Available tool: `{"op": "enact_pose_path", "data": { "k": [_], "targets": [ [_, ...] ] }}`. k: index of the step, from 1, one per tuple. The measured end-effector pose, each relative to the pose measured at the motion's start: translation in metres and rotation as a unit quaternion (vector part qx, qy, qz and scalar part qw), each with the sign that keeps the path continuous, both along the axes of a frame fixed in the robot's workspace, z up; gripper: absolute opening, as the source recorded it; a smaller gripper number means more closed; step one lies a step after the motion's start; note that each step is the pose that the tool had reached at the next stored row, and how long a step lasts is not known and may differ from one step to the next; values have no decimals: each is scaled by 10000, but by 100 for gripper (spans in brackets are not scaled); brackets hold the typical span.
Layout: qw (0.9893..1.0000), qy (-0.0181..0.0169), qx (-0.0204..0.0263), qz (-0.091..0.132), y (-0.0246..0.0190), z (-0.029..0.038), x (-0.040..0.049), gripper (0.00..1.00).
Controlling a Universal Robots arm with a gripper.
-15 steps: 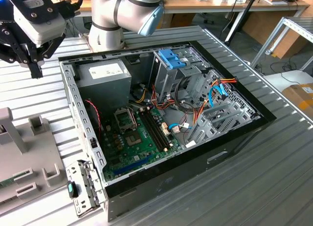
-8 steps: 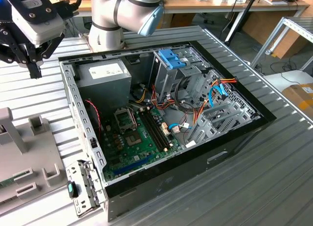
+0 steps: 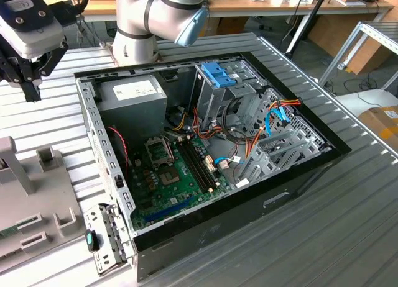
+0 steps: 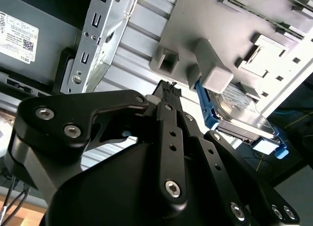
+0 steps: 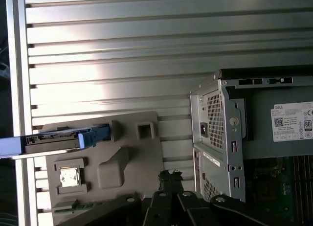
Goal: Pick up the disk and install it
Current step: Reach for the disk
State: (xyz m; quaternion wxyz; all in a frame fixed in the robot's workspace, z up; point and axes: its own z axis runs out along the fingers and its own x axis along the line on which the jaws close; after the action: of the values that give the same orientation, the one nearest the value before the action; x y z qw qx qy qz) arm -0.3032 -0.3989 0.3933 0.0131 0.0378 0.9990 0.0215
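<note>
Gripper [image 5: 168,175]: claw tips together, nothing between them. It hangs above the slatted table [image 5: 146,40], over the edge of the grey fixture [image 5: 128,160] on the side nearest the case [image 5: 230,138]. It touches nothing.

Disk [image 5: 54,139]: parked in the fixture and apparently standing on edge, since the first wrist view shows it as a thin strip. A blue end tab points toward the fixture's middle. The other end overhangs the fixture's outer edge, away from the case. In the second wrist view the disk [image 4: 242,106] sits behind a grey post, with a blue rail along its side. It is well apart from the claw.

Farther off in the exterior view: the case lies open, board exposed, with the silver cage [image 3: 214,104] and its blue clip near the back. No disk in it.

Step, as judged: the approach to the pick. Disk not yet grasped, install not begun.

The pick calls for the claw to spread and travel across the fixture to the disk. It should line up across the disk's thin faces or rails, and stay clear of the grey post beside it.
</note>
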Motion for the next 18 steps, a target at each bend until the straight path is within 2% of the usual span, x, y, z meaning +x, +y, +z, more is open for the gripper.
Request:
{"op": "enact_pose_path", "data": {
  "k": [1,6,12,13,14,18],
  "targets": [
    [10000,0,0,0,0,0,-30,11],
    [10000,0,0,0,0,0,-307,11],
    [10000,-1,0,0,0,-1,-507,11],
    [10000,0,0,0,0,0,-584,11],
    [10000,0,0,0,0,0,-611,11],
    [10000,0,0,0,0,0,-621,11]
  ]
}}
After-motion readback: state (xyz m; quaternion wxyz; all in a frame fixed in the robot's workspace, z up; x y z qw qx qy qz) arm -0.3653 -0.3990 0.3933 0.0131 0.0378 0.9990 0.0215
